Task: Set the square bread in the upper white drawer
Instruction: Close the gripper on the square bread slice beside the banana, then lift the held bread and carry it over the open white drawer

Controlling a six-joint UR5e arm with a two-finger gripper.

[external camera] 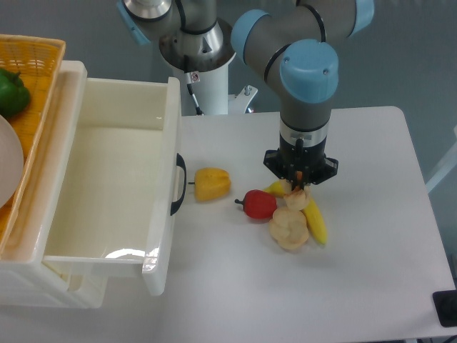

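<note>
The square bread (296,199) is a small pale tan piece held in my gripper over the toy foods on the table, just above the lumpy beige roll (289,229). My gripper (298,189) points straight down onto it, with the fingers close together around its top; the wrist hides most of them. The upper white drawer (161,136) stands pulled open at the left, its black handle (178,184) facing the foods. Its inside shows nothing in it.
A yellow pepper (212,184) lies near the drawer handle. A red pepper (258,204) and a yellow banana (315,220) lie below the bread. A woven orange basket (39,61) with a green pepper (11,93) sits at the far left.
</note>
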